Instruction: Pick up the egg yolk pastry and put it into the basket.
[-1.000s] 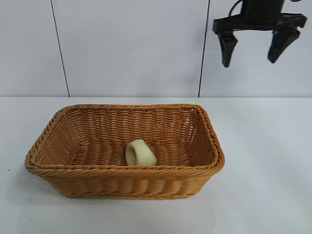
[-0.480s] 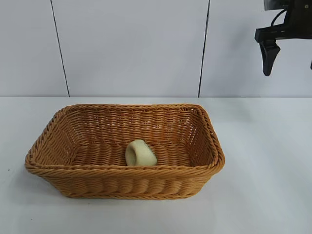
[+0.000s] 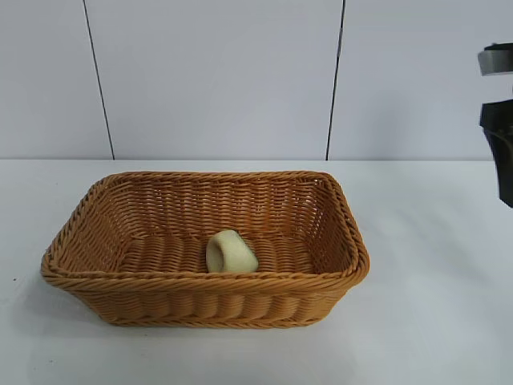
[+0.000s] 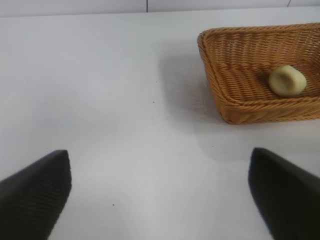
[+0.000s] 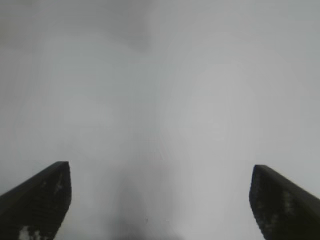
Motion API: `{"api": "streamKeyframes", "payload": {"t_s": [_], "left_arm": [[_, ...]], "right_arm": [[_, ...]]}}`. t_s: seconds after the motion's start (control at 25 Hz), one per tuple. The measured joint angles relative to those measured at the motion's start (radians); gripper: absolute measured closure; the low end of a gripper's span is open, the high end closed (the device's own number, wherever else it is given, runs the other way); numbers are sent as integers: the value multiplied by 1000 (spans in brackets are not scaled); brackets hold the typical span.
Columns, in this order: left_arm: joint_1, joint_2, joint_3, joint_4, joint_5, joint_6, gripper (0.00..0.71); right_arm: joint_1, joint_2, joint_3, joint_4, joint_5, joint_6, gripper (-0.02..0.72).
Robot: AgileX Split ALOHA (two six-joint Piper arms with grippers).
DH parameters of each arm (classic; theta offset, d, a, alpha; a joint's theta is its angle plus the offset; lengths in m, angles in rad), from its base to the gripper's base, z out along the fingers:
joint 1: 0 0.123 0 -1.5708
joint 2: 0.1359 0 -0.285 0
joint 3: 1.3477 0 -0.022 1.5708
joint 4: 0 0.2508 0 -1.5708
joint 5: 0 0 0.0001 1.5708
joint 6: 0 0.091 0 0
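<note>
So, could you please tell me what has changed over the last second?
The right claw, open and empty, has withdrawn toward the exterior view's right edge. The egg yolk pastry stays inside the basket, neither shifting; the left claw stays parked, open.

Right pincer (image 3: 501, 164) — now lower, at frame's right edge

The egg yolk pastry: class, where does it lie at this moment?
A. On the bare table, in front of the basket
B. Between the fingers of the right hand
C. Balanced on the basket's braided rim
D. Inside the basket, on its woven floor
D: the egg yolk pastry rests on the floor inside the basket, near its front wall, and no hand touches it.
</note>
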Motion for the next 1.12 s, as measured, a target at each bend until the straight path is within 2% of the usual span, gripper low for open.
{"api": "streamKeyframes", "payload": {"t_s": [0.24, 0.44, 0.88, 1.12], "left_arm": [[0, 0, 0, 0, 0, 1, 18], [0, 0, 0, 0, 0, 1, 18], [0, 0, 0, 0, 0, 1, 18], [0, 0, 0, 0, 0, 1, 18]], "right_arm": [[0, -296, 226, 34, -81, 0, 8], [0, -572, 323, 51, -166, 0, 8], [0, -1120, 331, 51, -189, -7, 8], [0, -1330, 332, 51, -188, -7, 8]]}}
